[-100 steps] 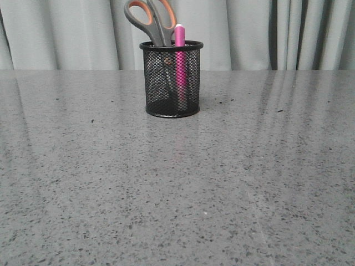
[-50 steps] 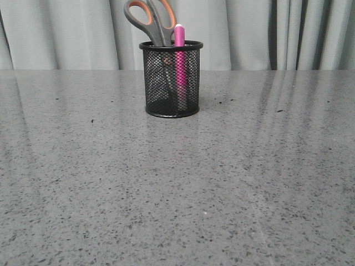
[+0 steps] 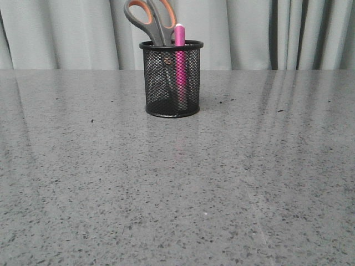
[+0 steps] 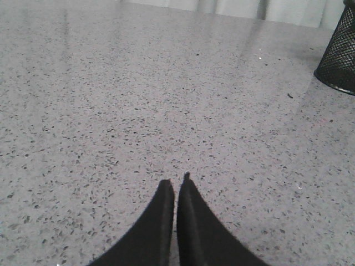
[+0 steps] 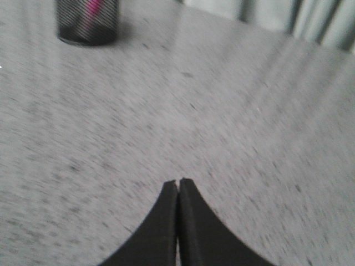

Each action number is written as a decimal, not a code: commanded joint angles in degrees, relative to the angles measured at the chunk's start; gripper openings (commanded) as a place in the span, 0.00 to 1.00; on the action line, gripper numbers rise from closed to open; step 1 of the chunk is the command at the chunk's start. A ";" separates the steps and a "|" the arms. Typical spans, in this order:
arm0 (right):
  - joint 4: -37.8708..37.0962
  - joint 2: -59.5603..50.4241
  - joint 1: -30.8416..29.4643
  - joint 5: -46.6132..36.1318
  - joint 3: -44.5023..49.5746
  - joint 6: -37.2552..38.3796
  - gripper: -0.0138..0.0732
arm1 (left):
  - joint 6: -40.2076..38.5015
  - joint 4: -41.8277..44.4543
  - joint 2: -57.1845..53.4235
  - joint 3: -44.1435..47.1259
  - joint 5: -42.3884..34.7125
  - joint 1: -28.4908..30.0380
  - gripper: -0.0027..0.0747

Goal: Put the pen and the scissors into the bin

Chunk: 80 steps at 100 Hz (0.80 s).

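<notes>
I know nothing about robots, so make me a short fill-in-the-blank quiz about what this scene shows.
1. The pen stands inside the ___, a black mesh cup.
2. The scissors sit in that cup with their ___ pointing up.
3. The left hand has its fingers ___, holding nothing.
4. The right hand hovers over the speckled grey ___.

Missing words: bin; handles; shut; table

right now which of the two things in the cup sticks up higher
The scissors. Their grey and orange handles rise well above the cup rim, while the pink pen beside them clears it only by its capped tip.
</notes>
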 commanded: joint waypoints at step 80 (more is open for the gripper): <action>8.63 -1.33 -20.05 -8.75 4.96 -0.35 0.08 | 0.09 -0.73 -1.70 1.41 -2.51 0.04 0.01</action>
